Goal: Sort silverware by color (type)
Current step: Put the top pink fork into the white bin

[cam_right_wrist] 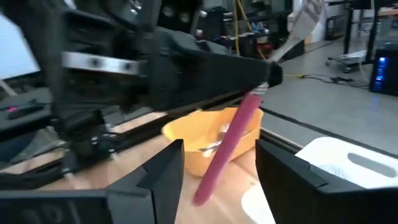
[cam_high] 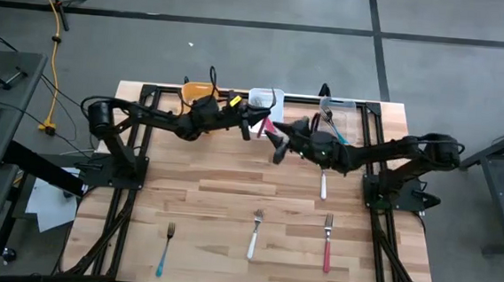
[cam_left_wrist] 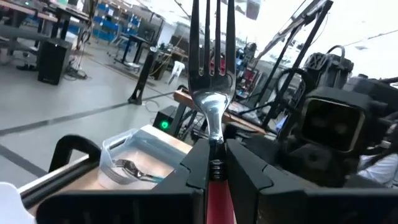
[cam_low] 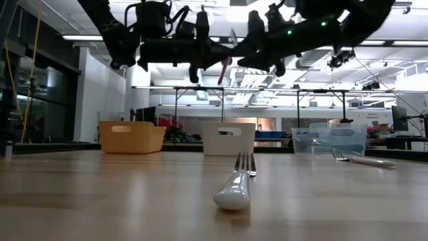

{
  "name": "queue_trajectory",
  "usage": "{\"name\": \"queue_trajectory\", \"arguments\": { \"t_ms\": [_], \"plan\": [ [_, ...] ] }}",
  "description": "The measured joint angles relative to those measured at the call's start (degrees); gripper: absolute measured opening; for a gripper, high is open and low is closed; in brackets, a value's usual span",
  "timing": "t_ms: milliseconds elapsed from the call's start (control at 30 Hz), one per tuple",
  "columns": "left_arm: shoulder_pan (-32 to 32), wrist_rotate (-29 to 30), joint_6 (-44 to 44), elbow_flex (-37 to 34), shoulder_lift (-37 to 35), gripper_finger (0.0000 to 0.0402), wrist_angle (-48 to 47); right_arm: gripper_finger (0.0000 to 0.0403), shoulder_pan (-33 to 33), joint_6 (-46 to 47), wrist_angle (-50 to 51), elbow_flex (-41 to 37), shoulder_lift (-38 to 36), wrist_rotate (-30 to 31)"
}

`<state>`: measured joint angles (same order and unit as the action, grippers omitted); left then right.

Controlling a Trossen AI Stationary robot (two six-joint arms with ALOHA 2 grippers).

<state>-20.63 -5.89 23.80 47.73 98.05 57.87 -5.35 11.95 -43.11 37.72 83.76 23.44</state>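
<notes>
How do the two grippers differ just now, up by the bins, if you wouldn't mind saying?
The left gripper is shut on the red-handled fork; the right gripper is open and holds nothing. The left gripper grips the fork near its metal head, while the right gripper's fingers only flank the handle. Both hang in the air above the table, facing each other.

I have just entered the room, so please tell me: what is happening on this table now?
The left gripper holds a red-handled fork in the air near the three bins at the far edge. The right gripper stands open around its handle, not gripping. Four forks lie on the table: teal, two white, red.
</notes>
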Motion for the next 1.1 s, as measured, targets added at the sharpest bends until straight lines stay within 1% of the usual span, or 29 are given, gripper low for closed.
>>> {"name": "queue_trajectory", "arguments": {
  "t_ms": [133, 200, 300, 433, 533, 600, 633, 767, 867, 967, 1100],
  "plan": [
    [0.03, 0.14, -0.49, 0.1, -0.03, 0.0025, 1.88, 0.0192, -2.78, -0.69, 2.4, 3.23, 2.62, 0.01],
    [0.03, 0.21, -0.54, 0.1, -0.04, 0.0025, 2.28, 0.0185, -4.03, -2.27, 2.69, 5.27, 4.68, -1.55],
    [-0.01, 0.62, -0.76, 0.1, -0.03, 0.0025, 2.0, 0.0165, -5.47, -3.31, 4.03, 7.97, 7.83, -4.25],
    [0.04, 0.6, -0.78, 0.1, -0.03, 0.0024, 2.08, 0.0117, -6.32, -4.21, 5.76, 11.26, 11.09, -4.99],
    [0.03, 0.52, -0.77, 0.1, -0.04, 0.0022, 2.15, 0.0063, -6.31, -4.98, 6.94, 12.33, 12.16, -3.95],
    [0.04, -0.1, -1.02, 0.1, -0.1, 0.0014, 2.51, 0.0023, -6.33, -5.45, 7.53, 12.47, 12.22, -3.12],
    [0.12, 0.11, -1.44, 0.1, -0.18, 0.0012, 2.49, 0.0012, -6.45, -5.83, 7.58, 12.47, 12.24, -3.11],
    [0.14, -0.26, -1.56, 0.1, -0.16, 0.0012, 1.97, 0.0014, -6.32, -5.49, 8.76, 12.57, 12.24, -2.8],
    [0.09, -0.35, -1.7, 0.1, -0.16, 0.0019, 0.86, 0.0004, -6.42, -5.55, 9.95, 12.58, 12.24, -2.6],
    [-0.18, -1.1, -3.19, -0.05, -0.68, 0.0032, -1.04, 0.0004, -6.33, -5.75, 11.29, 12.58, 12.18, -2.45],
    [-0.75, -3.0, -3.97, -0.06, -0.79, 0.0057, -1.83, 0.0001, -6.72, -5.17, 15.62, 12.58, 10.48, -2.73]
  ]
}}
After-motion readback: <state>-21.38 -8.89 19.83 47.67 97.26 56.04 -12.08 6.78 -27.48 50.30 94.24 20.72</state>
